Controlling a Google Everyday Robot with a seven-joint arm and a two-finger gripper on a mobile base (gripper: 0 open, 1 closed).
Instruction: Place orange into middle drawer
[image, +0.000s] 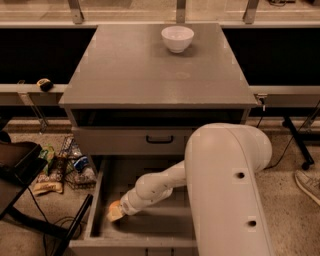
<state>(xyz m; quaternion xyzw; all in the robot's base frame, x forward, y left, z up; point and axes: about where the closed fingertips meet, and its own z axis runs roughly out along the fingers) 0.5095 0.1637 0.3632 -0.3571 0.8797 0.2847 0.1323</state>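
Grey cabinet top: white bowl; jaws inside middle drawer.

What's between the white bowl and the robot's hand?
In the camera view: bare cabinet top, then the closed drawer front. The gripper sits low in the open drawer.

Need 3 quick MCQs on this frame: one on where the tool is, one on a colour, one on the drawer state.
1. Where is the tool? A) raised overhead B) on the floor C) inside the middle drawer, left side
2. Colour of the bowl on the cabinet top? A) white B) blue C) red
3. The middle drawer is: A) shut B) pulled open C) removed
Answers: 1 C, its tip sits low inside the drawer; 2 A, it is plain white; 3 B, its inside is exposed.
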